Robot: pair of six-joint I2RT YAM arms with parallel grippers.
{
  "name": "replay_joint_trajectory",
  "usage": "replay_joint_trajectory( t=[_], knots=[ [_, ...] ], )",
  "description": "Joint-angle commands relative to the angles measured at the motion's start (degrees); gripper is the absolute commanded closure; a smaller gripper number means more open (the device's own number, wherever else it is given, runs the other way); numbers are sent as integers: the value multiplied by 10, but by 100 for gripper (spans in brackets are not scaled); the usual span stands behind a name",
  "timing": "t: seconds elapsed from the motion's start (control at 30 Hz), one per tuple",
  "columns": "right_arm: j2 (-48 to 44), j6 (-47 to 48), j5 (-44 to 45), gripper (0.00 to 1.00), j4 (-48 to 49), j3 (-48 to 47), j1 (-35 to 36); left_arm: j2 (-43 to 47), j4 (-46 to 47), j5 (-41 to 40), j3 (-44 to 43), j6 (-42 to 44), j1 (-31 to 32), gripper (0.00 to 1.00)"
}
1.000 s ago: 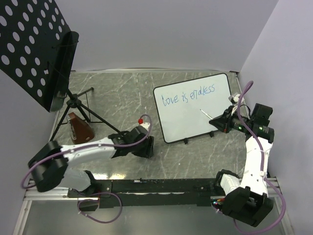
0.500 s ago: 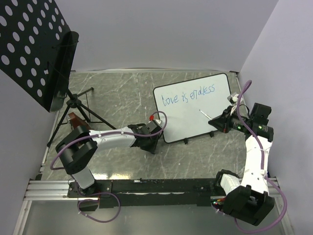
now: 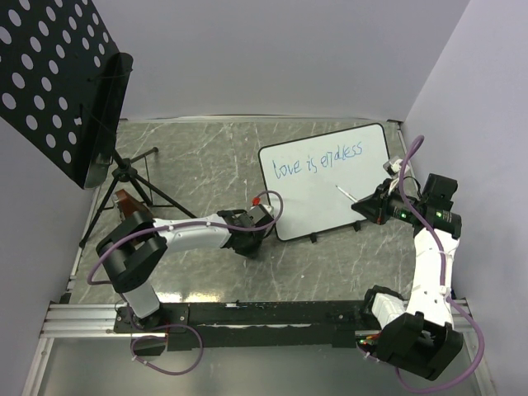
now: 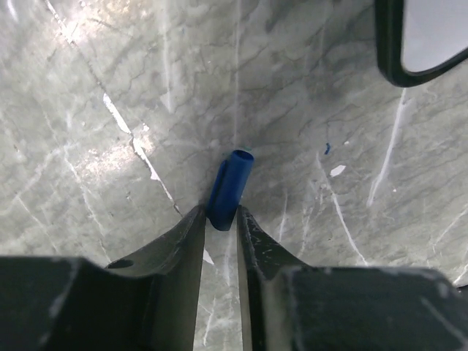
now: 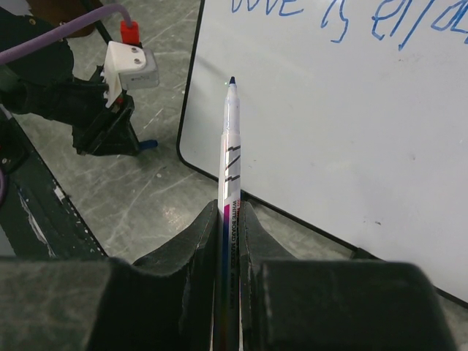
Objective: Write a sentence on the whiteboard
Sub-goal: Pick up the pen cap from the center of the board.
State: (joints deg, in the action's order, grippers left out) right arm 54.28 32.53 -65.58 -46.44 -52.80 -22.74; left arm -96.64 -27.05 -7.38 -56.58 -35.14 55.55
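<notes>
Grey marble table [image 4: 110,88], blue cap [image 4: 228,189] at frame centre, left gripper [image 4: 221,216] pinching its near end, right gripper [image 5: 229,208] clamped on marker [image 5: 230,139], tip before whiteboard [image 5: 351,146], sentence [image 5: 336,18] along top.

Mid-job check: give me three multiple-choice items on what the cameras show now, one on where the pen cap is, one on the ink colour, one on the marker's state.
1. Where is the blue cap?
A on the music stand
B on the table, between the fingertips of the left gripper
C on the arms' base rail

2. What colour is the sentence on the whiteboard?
A red
B black
C blue

3. How is the marker in the right gripper?
A capped
B uncapped, tip bare
C snapped in two

Answers:
1 B, the left wrist view shows it lying on the marbled surface between the two fingers.
2 C, the strokes read blue in the top and right wrist views.
3 B, the right wrist view shows its dark bare tip in front of the board.
</notes>
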Motion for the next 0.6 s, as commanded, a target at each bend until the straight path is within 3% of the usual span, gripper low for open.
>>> replay_joint_trajectory(
  t=[0.0,0.1,0.13,0.2,0.4,0.57],
  knots=[
    [6,34,-12,100,-15,-8,3,-25,23,-3,9,34,3,74],
    [10,48,-10,100,-27,-10,5,-39,37,-12,13,66,7,81],
    [11,53,-9,100,-30,-11,5,-41,43,-8,16,86,8,92],
    [16,72,-8,100,-46,-14,9,-36,68,-3,27,116,11,99],
    [51,189,5,100,-141,-57,50,64,148,13,68,225,34,99],
    [76,306,61,100,-212,-42,169,144,178,69,91,320,35,99]
  ],
)
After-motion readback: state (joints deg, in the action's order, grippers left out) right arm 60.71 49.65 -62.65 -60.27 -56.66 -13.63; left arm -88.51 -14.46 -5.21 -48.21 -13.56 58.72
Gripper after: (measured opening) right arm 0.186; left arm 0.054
